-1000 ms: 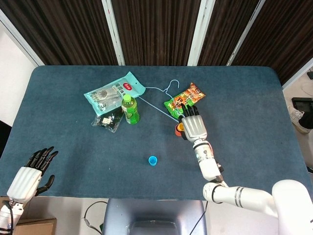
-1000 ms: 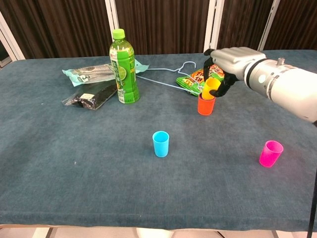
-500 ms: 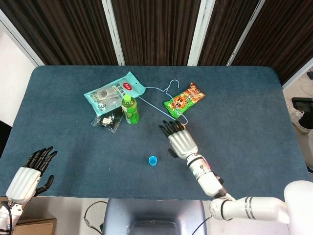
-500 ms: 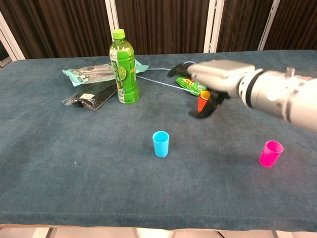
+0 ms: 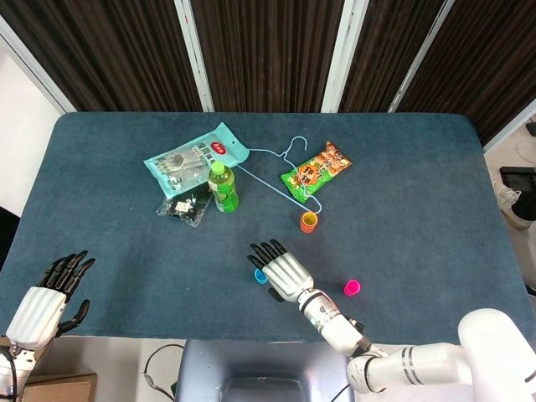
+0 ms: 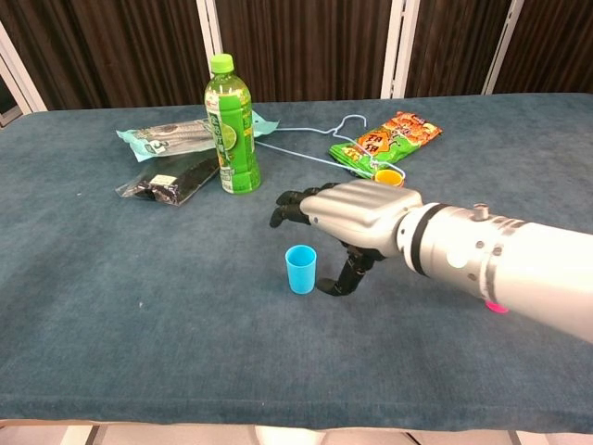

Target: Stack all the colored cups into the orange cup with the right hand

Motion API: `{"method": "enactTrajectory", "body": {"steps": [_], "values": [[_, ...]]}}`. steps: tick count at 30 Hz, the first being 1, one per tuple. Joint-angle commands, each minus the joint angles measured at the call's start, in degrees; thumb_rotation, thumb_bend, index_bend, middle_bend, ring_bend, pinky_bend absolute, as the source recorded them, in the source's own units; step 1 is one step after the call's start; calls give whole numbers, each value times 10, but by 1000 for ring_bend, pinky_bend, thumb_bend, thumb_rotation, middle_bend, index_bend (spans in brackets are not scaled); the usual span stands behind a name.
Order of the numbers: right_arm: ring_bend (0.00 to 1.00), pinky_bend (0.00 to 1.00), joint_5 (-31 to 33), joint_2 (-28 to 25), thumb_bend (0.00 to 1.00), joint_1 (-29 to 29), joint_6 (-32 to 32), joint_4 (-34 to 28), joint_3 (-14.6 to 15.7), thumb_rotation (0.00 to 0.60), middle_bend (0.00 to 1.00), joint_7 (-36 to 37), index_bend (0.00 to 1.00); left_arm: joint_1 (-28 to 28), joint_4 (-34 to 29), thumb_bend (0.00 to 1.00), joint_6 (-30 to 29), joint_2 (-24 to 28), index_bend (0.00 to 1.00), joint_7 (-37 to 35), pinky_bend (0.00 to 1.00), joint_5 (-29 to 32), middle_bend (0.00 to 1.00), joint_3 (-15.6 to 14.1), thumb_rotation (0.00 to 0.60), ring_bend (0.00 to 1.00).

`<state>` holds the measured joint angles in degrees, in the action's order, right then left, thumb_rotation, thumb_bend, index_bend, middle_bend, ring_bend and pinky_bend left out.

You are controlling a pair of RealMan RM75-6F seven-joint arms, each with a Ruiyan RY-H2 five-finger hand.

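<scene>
The orange cup [image 5: 309, 222] stands near the snack bag with a yellow cup nested in it; in the chest view only the yellow rim [image 6: 387, 175] shows behind my right hand. The blue cup [image 6: 300, 269] stands upright near the table's front, also seen as the blue cup [image 5: 260, 275] at the hand's edge. My right hand [image 5: 280, 270] hovers palm down just over and beside it, fingers spread, holding nothing; in the chest view the right hand [image 6: 347, 218] has its thumb hanging next to the cup. The pink cup [image 5: 353, 288] stands to its right. My left hand [image 5: 50, 293] rests open at the front left corner.
A green bottle [image 6: 231, 125] stands at the back left, with a teal pouch [image 5: 194, 159] and a black packet [image 5: 184, 206] beside it. A wire hanger [image 5: 280, 172] and an orange snack bag [image 5: 316, 170] lie behind the orange cup.
My right hand has left the orange cup with the yellow cup nested in it and swung forward and left to hover at the blue cup. The left hand has stayed put.
</scene>
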<state>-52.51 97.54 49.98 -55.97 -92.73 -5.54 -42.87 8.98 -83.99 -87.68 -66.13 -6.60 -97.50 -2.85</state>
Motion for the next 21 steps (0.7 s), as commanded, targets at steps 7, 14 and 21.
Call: {"method": "enactTrajectory", "body": {"steps": [7,14,21], "values": [[0,0,31,30,462,14,-3,39,-15,600,0,-10,442,1,0,477,5,1,0,-3,109,6,0,2,600,1],[0,0,38,41,462,19,-2,49,-18,600,0,-9,497,0,-1,475,4,2,0,-4,109,4,0,2,600,1],[0,0,39,46,462,20,-6,55,-17,600,0,-9,548,-1,0,474,1,4,0,-8,109,3,0,2,600,1]]}}
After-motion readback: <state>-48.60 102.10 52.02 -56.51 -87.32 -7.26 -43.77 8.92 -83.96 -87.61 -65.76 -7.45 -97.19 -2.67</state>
